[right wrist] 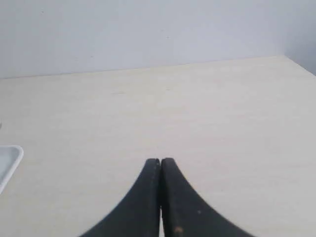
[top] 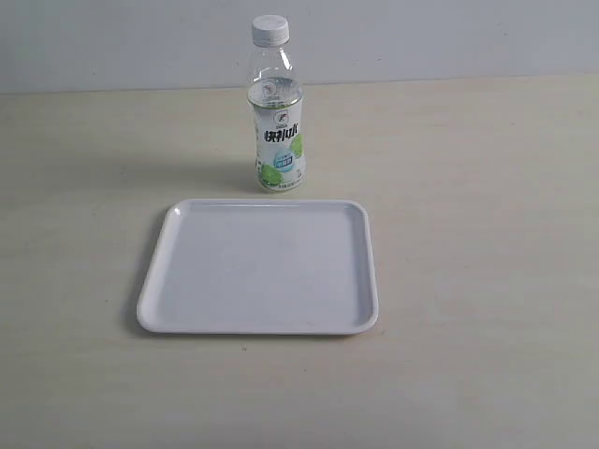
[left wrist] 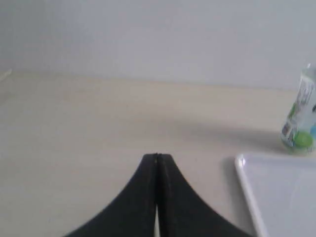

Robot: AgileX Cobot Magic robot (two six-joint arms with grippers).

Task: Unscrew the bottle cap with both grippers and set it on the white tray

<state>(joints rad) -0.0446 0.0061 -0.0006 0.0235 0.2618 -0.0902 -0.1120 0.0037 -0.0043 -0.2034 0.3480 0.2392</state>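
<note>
The bottle cap [top: 270,30] is sitting on top of the bottle [top: 277,122], which is standing upright on the table [top: 487,234] just behind the white tray [top: 257,267]. The left gripper [left wrist: 157,157] and right gripper [right wrist: 160,161] are both hanging clenched, gripping nothing, well apart from the cap.

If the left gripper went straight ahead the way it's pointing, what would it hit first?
Probably bare table, though depth is unclear. The left gripper, shut, points clear of the white tray and bottle, both off to one side.
</note>
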